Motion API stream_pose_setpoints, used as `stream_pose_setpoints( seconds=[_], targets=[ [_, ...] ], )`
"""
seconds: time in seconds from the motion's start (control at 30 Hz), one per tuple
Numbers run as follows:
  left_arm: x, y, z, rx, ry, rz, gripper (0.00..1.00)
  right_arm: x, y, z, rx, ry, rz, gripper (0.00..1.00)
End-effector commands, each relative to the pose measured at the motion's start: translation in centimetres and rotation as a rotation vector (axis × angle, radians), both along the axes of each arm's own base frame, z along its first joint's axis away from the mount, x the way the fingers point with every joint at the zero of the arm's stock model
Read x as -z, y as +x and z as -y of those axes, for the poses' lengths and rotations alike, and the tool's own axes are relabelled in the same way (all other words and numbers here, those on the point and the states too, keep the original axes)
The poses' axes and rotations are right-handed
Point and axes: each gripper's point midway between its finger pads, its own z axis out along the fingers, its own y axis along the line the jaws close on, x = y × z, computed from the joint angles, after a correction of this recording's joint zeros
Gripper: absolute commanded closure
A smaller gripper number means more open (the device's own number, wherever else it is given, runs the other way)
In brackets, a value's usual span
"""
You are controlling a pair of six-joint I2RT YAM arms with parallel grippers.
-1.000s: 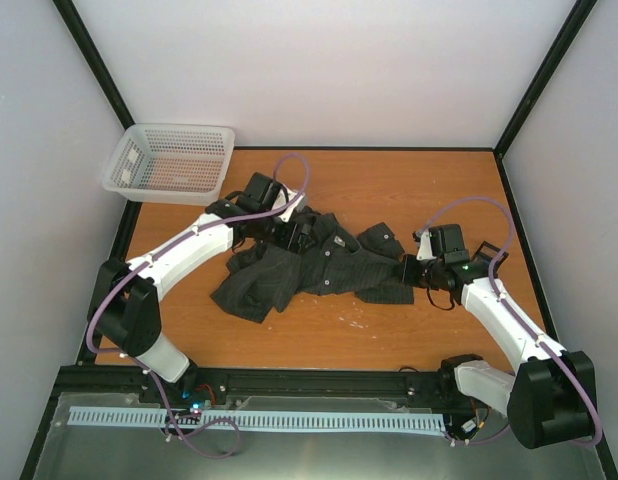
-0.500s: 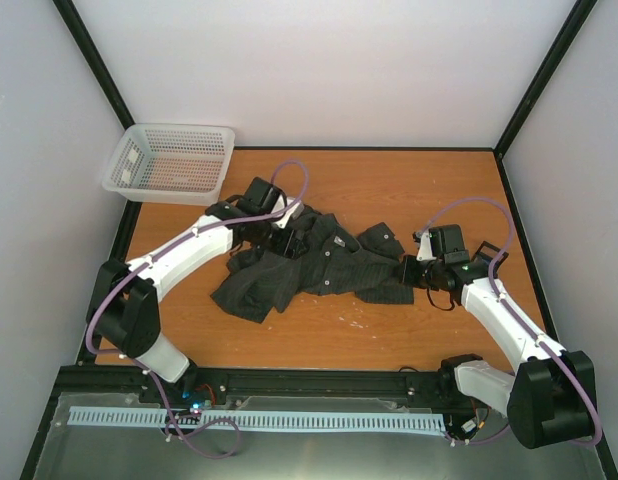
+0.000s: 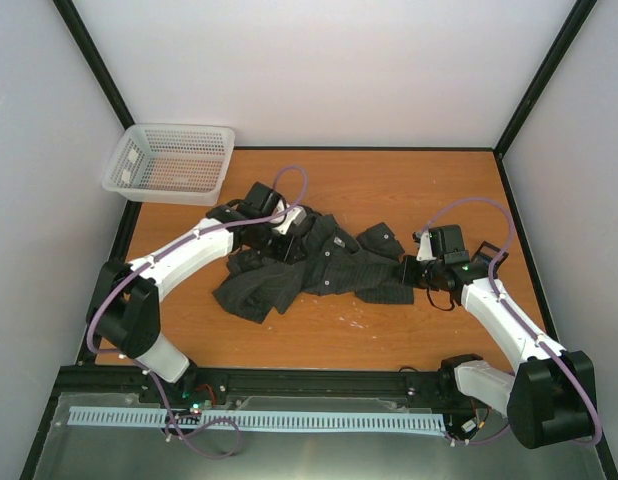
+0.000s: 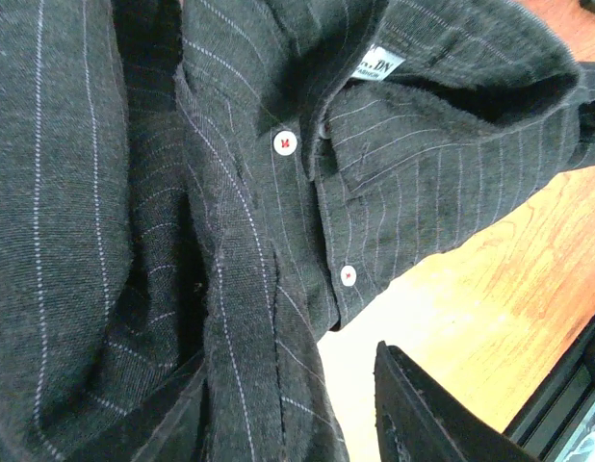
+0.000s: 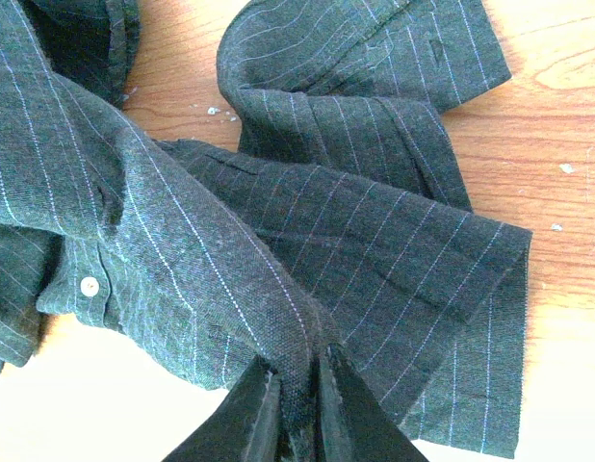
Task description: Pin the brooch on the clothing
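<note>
Shirt (image 3: 309, 265) lies crumpled mid-bench (image 3: 389, 330), centre of the top view, between both arms. Brooch: not visible in any view.

Right claw (image 5: 297, 375) is pinched tight on a raised fold at the shirt's right edge, bottom centre of its wrist view. Left claw (image 4: 288, 423) sits over the collar (image 4: 471, 67) end, upper left of the heap. Its jaws are about half open and closing, with cloth bunched in the gap, nothing clamped as far as I can tell.

Handling, my read:
- Light, limp woven fabric with zero stiffness. It drapes and drags, and layers slide over each other.
- A one-layer pinch is hard; a claw likely grabs several plies.
- Best holds are the doubled edges: collar, button (image 4: 285, 142) placket, hem. They're thicker and less likely to slip out.
- Needs two-point tension to give a flat patch for pinning.
- Not fragile, though it can snag on buttons.
</note>
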Motion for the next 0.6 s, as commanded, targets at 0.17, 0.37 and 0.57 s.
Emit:
stream_pose_setpoints(
  seconds=[0.17,0.37,0.57],
  targets=[
    [1.3,0.3,-0.5,-0.015,0.036,-0.015,0.79,-0.4,0.2,0.2,0.018,0.016,0.015,0.88],
    [-4.4,3.3,-2.4,-0.1,0.093,0.232,0.99,-3.7,1.6,0.3,0.02,0.006,0.113,0.97],
    [-14.7,5.7,-4.9,-0.221,0.087,0.562,0.99,-14.4,4.6,2.2,0.089,-0.078,0.405,0.97]
  ],
)
